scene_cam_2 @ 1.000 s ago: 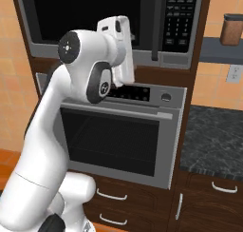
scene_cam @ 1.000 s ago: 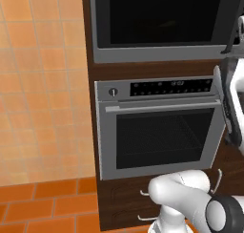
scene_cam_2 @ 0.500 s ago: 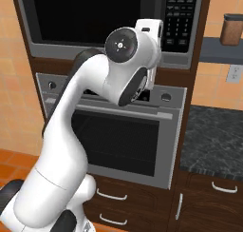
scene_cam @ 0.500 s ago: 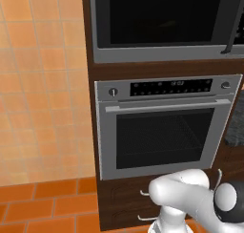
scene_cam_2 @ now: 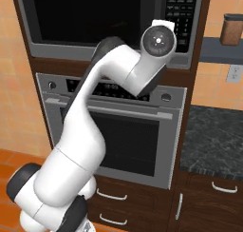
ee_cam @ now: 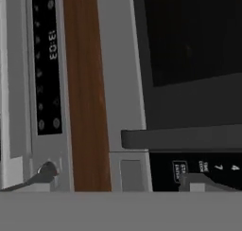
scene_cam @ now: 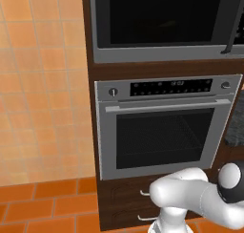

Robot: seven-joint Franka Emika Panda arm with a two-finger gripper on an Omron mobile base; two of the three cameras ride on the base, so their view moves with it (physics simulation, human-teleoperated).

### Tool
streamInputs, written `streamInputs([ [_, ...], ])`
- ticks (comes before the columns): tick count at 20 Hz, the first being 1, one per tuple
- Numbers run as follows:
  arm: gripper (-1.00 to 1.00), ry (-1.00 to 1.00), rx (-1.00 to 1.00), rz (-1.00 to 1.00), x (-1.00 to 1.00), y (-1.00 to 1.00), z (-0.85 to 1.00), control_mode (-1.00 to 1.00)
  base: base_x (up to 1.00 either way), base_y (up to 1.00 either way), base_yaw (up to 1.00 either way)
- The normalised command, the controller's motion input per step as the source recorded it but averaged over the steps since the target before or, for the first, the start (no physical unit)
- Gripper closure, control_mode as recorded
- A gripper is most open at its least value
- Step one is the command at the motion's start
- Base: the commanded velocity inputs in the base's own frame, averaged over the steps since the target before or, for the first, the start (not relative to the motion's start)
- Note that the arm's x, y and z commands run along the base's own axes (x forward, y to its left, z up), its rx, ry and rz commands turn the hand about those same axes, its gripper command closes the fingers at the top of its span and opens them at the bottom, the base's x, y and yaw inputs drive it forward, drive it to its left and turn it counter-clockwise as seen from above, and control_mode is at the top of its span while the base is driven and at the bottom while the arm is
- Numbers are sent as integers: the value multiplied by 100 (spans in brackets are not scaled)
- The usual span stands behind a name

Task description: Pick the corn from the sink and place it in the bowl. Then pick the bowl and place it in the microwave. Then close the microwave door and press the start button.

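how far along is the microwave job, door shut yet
The microwave door looks shut, flush in its grey frame, so loading seems done, though the dark glass hides any bowl. In hand: the hand, open and empty, faces the keypad near the start key. Left: pressing start.

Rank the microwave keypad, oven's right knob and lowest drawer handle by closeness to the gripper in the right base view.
1. Microwave keypad, beside the gripper, up top.
2. Oven's right knob, below it.
3. Lowest drawer handle, near the floor.

Your white arm [scene_cam_2: 95, 112] rears high, elbow bent, wrist raised; its gripper [ee_cam: 113, 180] fingers stand spread wide.
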Motion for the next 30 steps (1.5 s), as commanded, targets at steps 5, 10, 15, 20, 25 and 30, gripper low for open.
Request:
streamInputs([
  [5,-100,0,12,10,33,-30,-11,-100,0,0,0],
  [10,-100,0,7,2,45,-6,-2,-100,0,0,0],
  [15,-100,0,5,2,36,0,-13,-100,0,0,0],
  [20,-100,0,6,2,35,-4,-6,-100,0,0,0],
  [25,-100,0,6,2,33,-11,-3,-100,0,0,0],
  [30,-100,0,5,1,25,-9,-16,-100,0,0,0],
])
